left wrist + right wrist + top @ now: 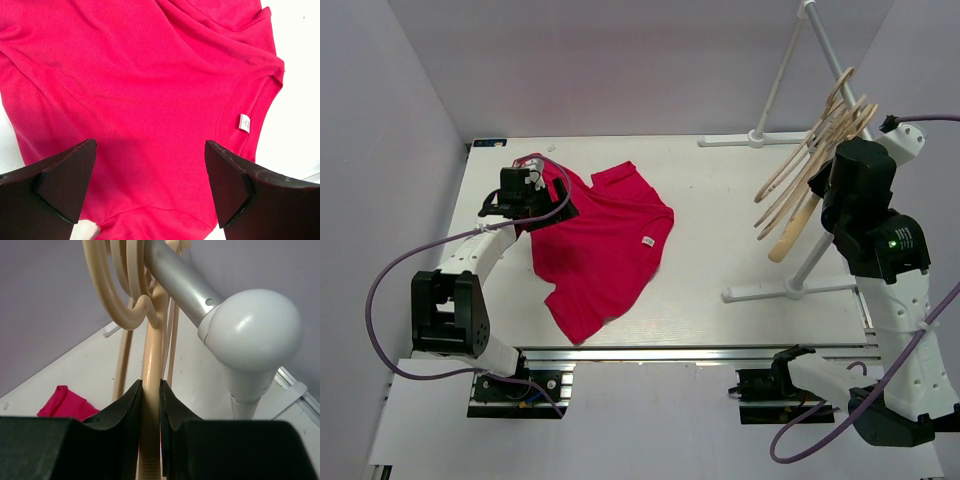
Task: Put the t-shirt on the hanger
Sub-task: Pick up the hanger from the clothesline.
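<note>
The red t-shirt (600, 245) lies crumpled on the white table, neck label toward the right. In the left wrist view it (145, 90) fills the frame below the fingers, with its white label (244, 122) at the collar. My left gripper (525, 200) hovers over the shirt's far left part, jaws open and empty (150, 185). My right gripper (830, 185) is up at the rack, shut on the stem of a tan hanger (151, 390) whose hook still sits over the grey rail (175, 280). Several identical hangers (815, 160) hang beside it.
The white hanger rack (790, 285) stands on the table's right side, its feet spread on the surface. Its rail ends in a white ball joint (252, 330) close to my right fingers. Grey walls close in the left and the back.
</note>
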`<state>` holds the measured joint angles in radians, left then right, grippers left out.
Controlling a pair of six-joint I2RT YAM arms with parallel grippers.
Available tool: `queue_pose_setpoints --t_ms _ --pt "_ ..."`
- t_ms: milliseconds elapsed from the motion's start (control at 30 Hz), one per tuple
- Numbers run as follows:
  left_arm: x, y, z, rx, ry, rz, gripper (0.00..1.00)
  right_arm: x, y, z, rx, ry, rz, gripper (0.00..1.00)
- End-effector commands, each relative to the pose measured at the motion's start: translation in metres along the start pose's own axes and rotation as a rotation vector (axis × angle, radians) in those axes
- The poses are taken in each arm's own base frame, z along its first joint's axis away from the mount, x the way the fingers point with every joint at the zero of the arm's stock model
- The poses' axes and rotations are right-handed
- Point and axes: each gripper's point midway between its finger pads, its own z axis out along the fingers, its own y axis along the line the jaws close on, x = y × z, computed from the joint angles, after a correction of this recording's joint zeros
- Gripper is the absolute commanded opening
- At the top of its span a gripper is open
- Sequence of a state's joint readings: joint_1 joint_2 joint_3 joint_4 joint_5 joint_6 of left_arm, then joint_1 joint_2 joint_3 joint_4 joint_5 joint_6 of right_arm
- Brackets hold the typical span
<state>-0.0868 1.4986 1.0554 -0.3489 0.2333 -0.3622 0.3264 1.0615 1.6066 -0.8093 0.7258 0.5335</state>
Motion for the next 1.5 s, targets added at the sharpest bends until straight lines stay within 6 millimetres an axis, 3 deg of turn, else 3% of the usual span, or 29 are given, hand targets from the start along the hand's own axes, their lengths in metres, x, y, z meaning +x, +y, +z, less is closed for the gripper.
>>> queue_pose_setpoints --t_ms 0,233,533,700,933,1167,1267,1367,1467 --pt "-0.012 -0.007 -0.003 0.03 -0.032 0.018 0.98 -0.024 0.012 -0.017 -0.09 -0.042 0.073 0.0" --pt "-0.013 -0.008 -0.003 0.035 -0.028 0.022 0.98 -0.002 0.008 -0.033 -0.169 0.022 0.074 0.0" --pt "-0.018 -0.008 -0.002 0.031 -0.039 0.029 0.98 0.048 0.001 -0.057 -0.268 0.183 0.06 0.0" --pt "-0.017 -0.01 0.002 0.04 -0.026 0.028 0.98 0.076 -0.023 -0.061 -0.187 0.254 0.043 0.0" --pt "-0.018 -0.008 0.007 0.036 -0.018 0.026 0.98 0.082 -0.051 -0.061 -0.08 0.232 0.054 0.0" --pt "-0.017 -0.006 0.011 0.03 -0.006 0.024 0.98 0.125 -0.054 -0.055 -0.077 0.35 0.004 0.0" --pt "-0.016 -0.005 0.014 0.027 -0.002 0.022 0.98 0.136 -0.079 -0.052 0.051 0.352 0.007 0.0" --pt "-0.016 -0.006 0.015 0.033 0.002 0.021 0.98 0.154 -0.07 -0.05 -0.011 0.404 -0.03 0.0" --pt "-0.016 -0.006 0.016 0.031 0.007 0.019 0.98 0.178 -0.032 -0.059 -0.273 0.51 -0.087 0.0"
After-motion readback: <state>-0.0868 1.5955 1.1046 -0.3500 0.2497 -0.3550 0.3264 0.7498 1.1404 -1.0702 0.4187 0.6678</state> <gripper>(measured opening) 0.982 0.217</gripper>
